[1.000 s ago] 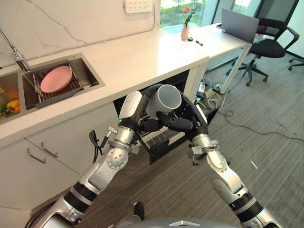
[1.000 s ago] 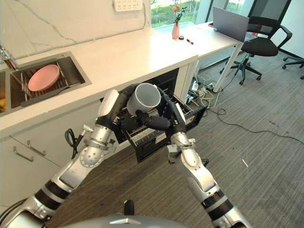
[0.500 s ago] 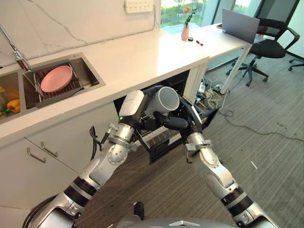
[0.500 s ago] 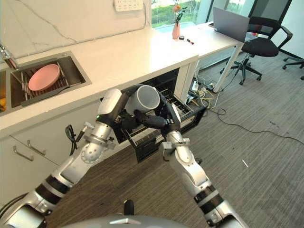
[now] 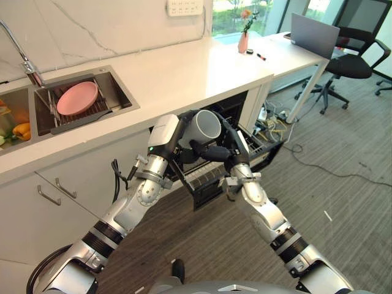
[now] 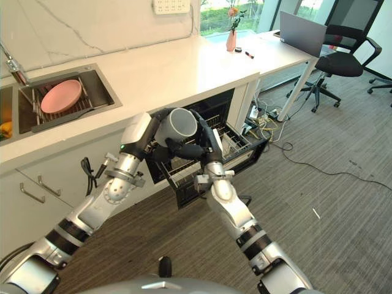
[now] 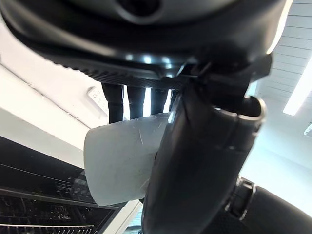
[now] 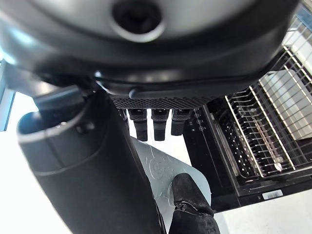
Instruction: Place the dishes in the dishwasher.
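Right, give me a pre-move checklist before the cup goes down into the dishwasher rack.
1. Cup held by left hand: ok, fingers curl round it.
2. Right hand also on the cup: ok, touching its side.
3. Dishwasher rack pulled out: ok.
4. Cup over the rack: ok, held above it, under the counter edge.
5. Free slot below the cup: cannot tell, hands hide it.
6. Pink plate waiting in the sink: ok.

No legible text, labels, numbers or signs anywhere.
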Robot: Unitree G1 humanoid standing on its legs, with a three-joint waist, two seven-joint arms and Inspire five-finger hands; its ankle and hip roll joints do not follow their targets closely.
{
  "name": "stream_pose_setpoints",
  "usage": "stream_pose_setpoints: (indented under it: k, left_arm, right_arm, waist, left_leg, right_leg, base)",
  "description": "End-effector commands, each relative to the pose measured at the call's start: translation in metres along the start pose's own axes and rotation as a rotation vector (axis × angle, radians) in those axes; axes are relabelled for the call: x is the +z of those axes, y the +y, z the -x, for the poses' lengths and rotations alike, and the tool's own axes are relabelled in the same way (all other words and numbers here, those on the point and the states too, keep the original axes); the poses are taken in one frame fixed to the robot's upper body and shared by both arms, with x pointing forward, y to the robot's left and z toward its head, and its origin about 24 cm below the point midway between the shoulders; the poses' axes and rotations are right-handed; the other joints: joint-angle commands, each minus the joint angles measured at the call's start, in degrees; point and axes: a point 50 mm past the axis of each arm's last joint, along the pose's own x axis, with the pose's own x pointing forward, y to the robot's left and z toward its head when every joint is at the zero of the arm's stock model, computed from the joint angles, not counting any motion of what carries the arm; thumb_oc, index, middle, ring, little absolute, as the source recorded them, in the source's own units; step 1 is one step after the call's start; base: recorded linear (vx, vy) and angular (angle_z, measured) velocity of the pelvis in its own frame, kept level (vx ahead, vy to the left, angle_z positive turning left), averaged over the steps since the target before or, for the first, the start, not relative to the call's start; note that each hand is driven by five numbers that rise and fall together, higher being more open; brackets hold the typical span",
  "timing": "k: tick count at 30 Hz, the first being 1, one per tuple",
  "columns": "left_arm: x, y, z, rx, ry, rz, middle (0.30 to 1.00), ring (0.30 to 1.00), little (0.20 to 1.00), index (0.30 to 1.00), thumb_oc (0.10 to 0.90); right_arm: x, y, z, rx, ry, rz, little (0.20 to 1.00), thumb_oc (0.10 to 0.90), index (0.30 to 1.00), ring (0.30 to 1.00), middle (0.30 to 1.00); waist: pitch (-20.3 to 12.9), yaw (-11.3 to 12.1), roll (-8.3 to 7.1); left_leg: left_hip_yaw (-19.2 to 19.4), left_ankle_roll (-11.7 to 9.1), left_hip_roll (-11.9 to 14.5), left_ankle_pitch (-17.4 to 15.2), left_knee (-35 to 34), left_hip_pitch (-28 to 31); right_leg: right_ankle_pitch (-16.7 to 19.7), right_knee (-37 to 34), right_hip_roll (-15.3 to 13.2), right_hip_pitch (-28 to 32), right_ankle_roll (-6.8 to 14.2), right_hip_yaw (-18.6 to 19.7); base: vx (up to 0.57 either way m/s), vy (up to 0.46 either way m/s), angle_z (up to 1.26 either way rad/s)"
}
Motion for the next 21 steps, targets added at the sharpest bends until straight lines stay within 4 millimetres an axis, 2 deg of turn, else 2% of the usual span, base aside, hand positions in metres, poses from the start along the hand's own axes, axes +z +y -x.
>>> stream_pose_setpoints:
  k: [1, 6, 8, 18, 19, 20, 21]
  left_arm:
    - [0.126, -0.038, 0.002, -0.12, -0.553, 0.316, 0.3, 0.3, 0.3, 0.3, 0.4]
    - [0.123, -0.036, 0.002, -0.105, -0.547, 0.313, 0.3, 0.3, 0.3, 0.3, 0.4]
    - [0.12, -0.035, 0.001, -0.09, -0.531, 0.301, 0.3, 0.3, 0.3, 0.3, 0.4]
    - [0.108, -0.031, 0.003, -0.043, -0.485, 0.272, 0.3, 0.3, 0.3, 0.3, 0.4]
    - [0.106, -0.031, 0.004, -0.039, -0.477, 0.272, 0.415, 0.415, 0.415, 0.415, 0.477]
    - [0.104, -0.03, 0.004, -0.033, -0.472, 0.267, 0.641, 0.641, 0.641, 0.641, 0.627]
    - [0.102, -0.029, 0.005, -0.029, -0.462, 0.263, 0.9, 0.9, 0.9, 0.9, 0.8]
  right_arm:
    - [0.09, 0.055, -0.028, 0.117, -0.379, -0.185, 0.3, 0.4, 0.3, 0.3, 0.3]
    - [0.097, 0.049, -0.024, 0.112, -0.436, -0.178, 0.3, 0.4, 0.3, 0.3, 0.3]
    - [0.1, 0.036, -0.019, 0.07, -0.466, -0.204, 0.3, 0.4, 0.3, 0.3, 0.3]
    - [0.111, 0.003, -0.009, -0.05, -0.545, -0.262, 0.3, 0.4, 0.3, 0.3, 0.3]
    - [0.113, 0.0, -0.008, -0.059, -0.558, -0.255, 0.3, 0.4, 0.3, 0.3, 0.3]
    - [0.114, -0.003, -0.007, -0.066, -0.566, -0.248, 0.3, 0.4, 0.3, 0.3, 0.3]
    - [0.115, -0.006, -0.005, -0.073, -0.577, -0.244, 0.3, 0.4, 0.3, 0.3, 0.3]
  waist:
    - [-2.0, 2.2, 0.82]
    - [-1.9, 2.2, 0.94]
    - [-1.8, 2.1, 0.99]
    - [-1.7, 1.7, 1.09]
    - [-1.7, 1.6, 1.1]
    - [-1.7, 1.5, 1.11]
    - [-1.6, 1.5, 1.07]
  left_leg:
    - [0.4, -5.1, 5.7, -7.2, 0.3, 6.1]
    - [0.2, -5.1, 5.7, -7.2, 0.3, 5.8]
    - [0.1, -5.1, 5.6, -7.2, 0.3, 5.7]
    - [0.4, -5.0, 5.4, -7.4, 0.3, 5.7]
    - [0.4, -5.0, 5.5, -7.4, 0.3, 5.7]
    - [0.5, -5.0, 5.5, -7.4, 0.3, 5.8]
    - [0.5, -5.0, 5.5, -7.5, 0.3, 5.9]
  right_leg:
    - [-0.6, 0.6, -1.3, -2.9, 2.4, 0.6]
    - [-0.6, 0.6, -1.4, -2.9, 2.4, 0.0]
    - [-0.6, 0.6, -1.5, -2.9, 2.5, -0.3]
    - [-0.5, 0.6, -1.8, -3.1, 2.8, -0.5]
    - [-0.5, 0.6, -1.8, -3.1, 2.8, -0.4]
    - [-0.5, 0.6, -1.8, -3.1, 2.8, -0.3]
    - [-0.5, 0.6, -1.8, -3.1, 2.8, -0.3]
  base:
    - [-0.01, 0.01, 0.04]
    - [0.0, 0.0, 0.0]
    - [0.01, 0.008, 0.02]
    - [0.0, 0.0, 0.0]
    - [0.0, 0.0, 0.0]
    - [0.0, 0.0, 0.0]
    - [0.0, 0.0, 0.0]
